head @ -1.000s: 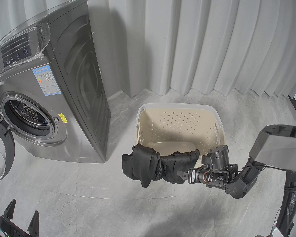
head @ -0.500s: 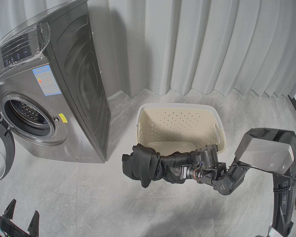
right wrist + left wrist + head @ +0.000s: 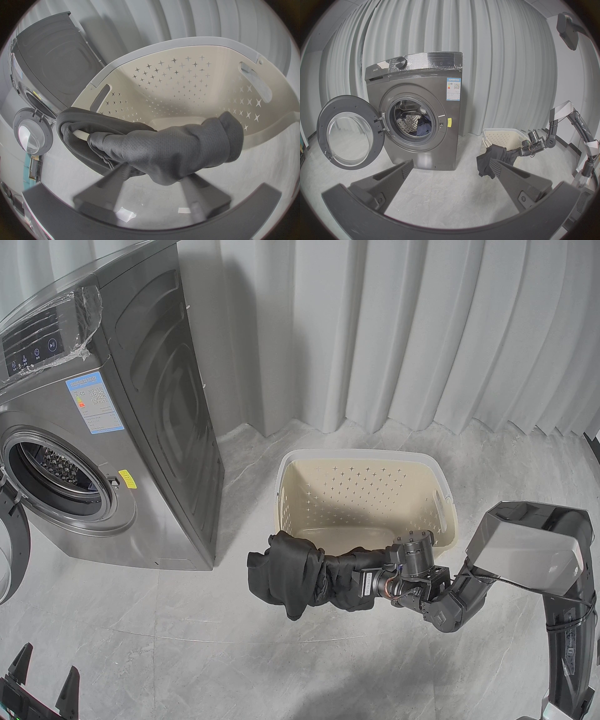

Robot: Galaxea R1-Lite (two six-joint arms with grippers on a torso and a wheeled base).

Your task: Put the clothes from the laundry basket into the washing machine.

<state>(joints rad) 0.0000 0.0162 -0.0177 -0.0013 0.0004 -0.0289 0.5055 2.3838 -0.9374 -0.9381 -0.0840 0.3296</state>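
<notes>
The dark garment (image 3: 300, 574) lies draped over the near rim of the basket (image 3: 362, 455), its long axis along that rim; one end bunches and hangs outside the basket's near-left corner, and the other ends at the near-right part of the rim. The right gripper (image 3: 364, 582) sits at that right end, pointing along the garment's length toward the basket's left; its fingers (image 3: 117, 176) stand apart with cloth sagging between them, not pinched as far as I can judge. The left gripper (image 3: 49, 662) hangs well left of the basket and nearer the robot, fingers spread on nothing; the right arm is plainly the nearer. The washer (image 3: 137, 427) stands left of the basket, its door (image 3: 347, 132) open; the lift, I judge, must carry the garment leftward, and the hanging bunch may snag the rim.
</notes>
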